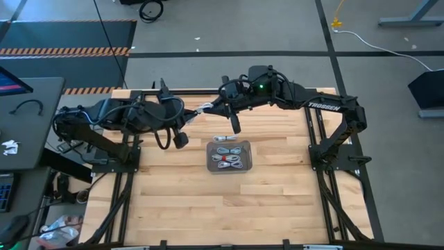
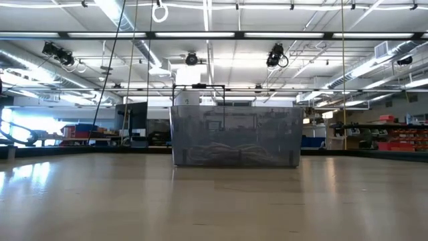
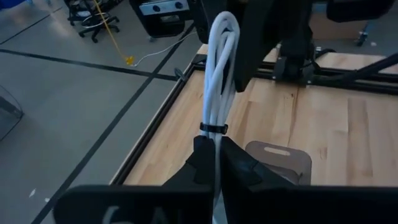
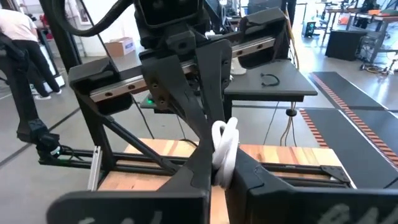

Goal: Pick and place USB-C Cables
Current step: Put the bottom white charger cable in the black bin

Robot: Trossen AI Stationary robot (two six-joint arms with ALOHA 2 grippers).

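A coiled white USB-C cable bundle point(image 1: 205, 107) is held in the air between my two grippers, over the far middle of the table. My left gripper point(image 1: 198, 111) and my right gripper point(image 1: 211, 105) are each shut on one end of it. A black tie point(image 3: 213, 129) binds the bundle. The grey see-through plastic tray point(image 1: 210, 157) stands at the table's middle and holds several more bundles point(image 1: 229, 150), one with a red bit point(image 1: 225, 158). Another bundle point(image 1: 223, 139) lies on the table just beyond the tray's far wall. The low view shows the tray point(image 2: 234, 127) but neither gripper. My left gripper pinches the bundle's near end point(image 3: 215, 152) between its two fingers, just behind the black tie, coming slanted down from the table's left and lying along the bundle. The bundle is clear of the table and reaches toward my right gripper. My right gripper pinches the bundle's looped end point(image 4: 224, 144) between its two fingers point(image 4: 198, 169), coming from the table's right. The loops stick out past the fingertips toward my left gripper. The bundle is clear of the table.
The table's far edge and the black frame rails point(image 1: 208, 90) lie close behind the grippers. The tray also shows in the left wrist view point(image 3: 287, 167). Bare wood lies near and beside the tray point(image 1: 229, 208). A person stands in the room beyond the table point(image 4: 18, 37).
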